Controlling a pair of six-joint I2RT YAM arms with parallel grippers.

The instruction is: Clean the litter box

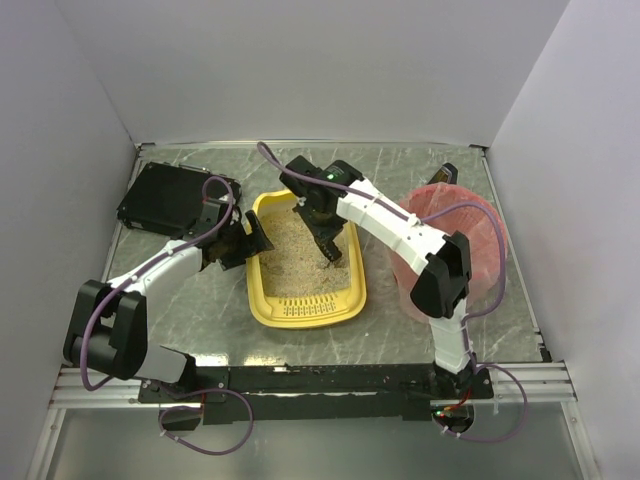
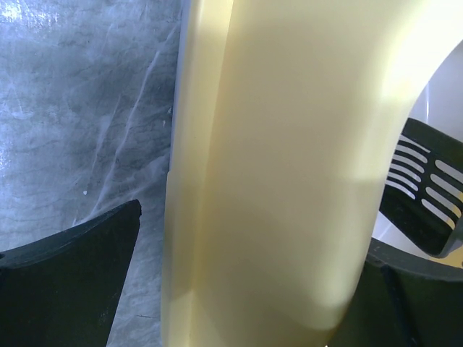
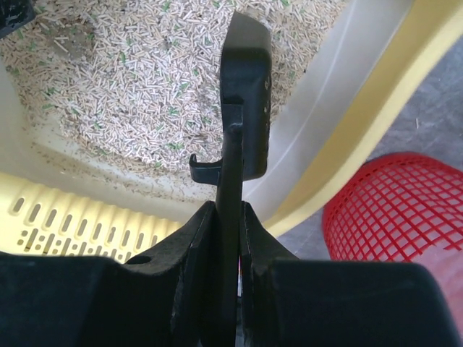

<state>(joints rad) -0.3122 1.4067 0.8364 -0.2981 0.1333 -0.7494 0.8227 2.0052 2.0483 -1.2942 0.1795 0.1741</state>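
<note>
Left gripper (image 1: 246, 240): released, jaws spread wide astride the left rim of the litter box (image 1: 300, 320). We see a gap between the outer finger (image 2: 65, 289) and the yellow wall.
Right gripper (image 3: 228, 217): clenched on the thin handle of a black slotted scoop (image 3: 246, 94). We cannot tell whether its blade touches the litter.
Litter box: yellow tray at mid-table (image 1: 200, 300), between the two arms, slotted rim at the near end.
Tray contents: beige pellet litter (image 3: 130, 87) with green flecks.
Bin (image 1: 455, 225): pink-red mesh, bag-lined, just right of the tray. We cannot tell its contents.
Black box (image 1: 165, 200): flat, far left corner.
</note>
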